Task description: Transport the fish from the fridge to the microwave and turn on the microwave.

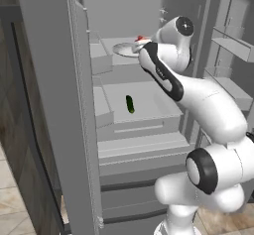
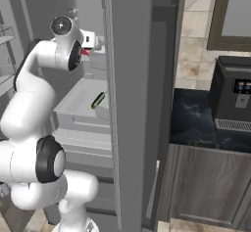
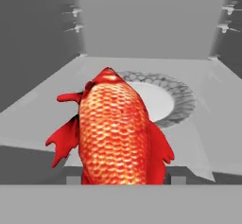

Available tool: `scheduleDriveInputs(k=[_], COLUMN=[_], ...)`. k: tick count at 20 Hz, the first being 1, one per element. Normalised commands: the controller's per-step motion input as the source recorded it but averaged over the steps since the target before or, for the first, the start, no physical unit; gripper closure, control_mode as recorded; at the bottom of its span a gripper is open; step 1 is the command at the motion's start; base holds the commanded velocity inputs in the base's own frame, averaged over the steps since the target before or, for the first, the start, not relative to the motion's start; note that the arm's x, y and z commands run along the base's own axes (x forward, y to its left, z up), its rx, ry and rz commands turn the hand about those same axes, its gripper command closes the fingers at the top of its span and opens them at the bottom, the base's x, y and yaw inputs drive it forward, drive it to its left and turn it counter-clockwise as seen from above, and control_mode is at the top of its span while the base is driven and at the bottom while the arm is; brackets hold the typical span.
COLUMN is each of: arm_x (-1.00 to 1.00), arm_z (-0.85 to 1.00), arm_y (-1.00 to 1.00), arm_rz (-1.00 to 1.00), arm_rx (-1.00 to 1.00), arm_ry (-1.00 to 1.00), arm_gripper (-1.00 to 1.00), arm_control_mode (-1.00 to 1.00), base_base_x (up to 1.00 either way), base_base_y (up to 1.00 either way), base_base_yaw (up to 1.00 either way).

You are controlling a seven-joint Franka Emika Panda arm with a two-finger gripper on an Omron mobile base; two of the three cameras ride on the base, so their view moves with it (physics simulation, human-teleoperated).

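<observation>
The red-orange scaly fish sits close in front of the hand camera, between the two dark fingertips of my gripper, which is shut on it. Behind it, a white round plate with a patterned rim lies on the upper shelf of the open light-grey fridge. From the left base view my gripper is at the plate, and a bit of the red fish shows beside it. From the right, the fish peeks out under the hand. The microwave is out of view.
A dark green cucumber-like item lies on the shelf below. Door bins stand on the right, and the other open door rises beside the arm. A black appliance sits on the dark counter.
</observation>
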Motion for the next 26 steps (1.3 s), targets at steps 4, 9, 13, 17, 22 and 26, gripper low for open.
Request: scheduleDriveInputs(k=[4, 9, 13, 17, 22, 26], arm_x=[-0.69, -0.76, -0.72, -0.76, -0.7, -0.66], arm_z=[0.04, 0.02, 0.03, 0.06, 0.14, 0.21], arm_y=[0.0, 0.0, 0.0, 0.0, 0.0, -0.01], arm_rz=[0.0, -0.02, -0.05, -0.07, -0.07, -0.05], arm_rx=[0.0, 0.0, 0.0, 0.0, 0.0, 0.0], arm_ry=[0.0, 0.0, 0.0, 0.0, 0.0, 0.0], arm_gripper=[1.0, 1.0, 1.0, 1.0, 1.0, 1.0], arm_control_mode=[-1.0, -1.0, -1.0, -1.0, -1.0, -1.0], base_base_x=[0.0, 0.0, 0.0, 0.0, 0.0, 0.0], base_base_y=[0.0, 0.0, 0.0, 0.0, 0.0, 0.0], base_base_yaw=[0.0, 0.0, 0.0, 0.0, 0.0, 0.0])
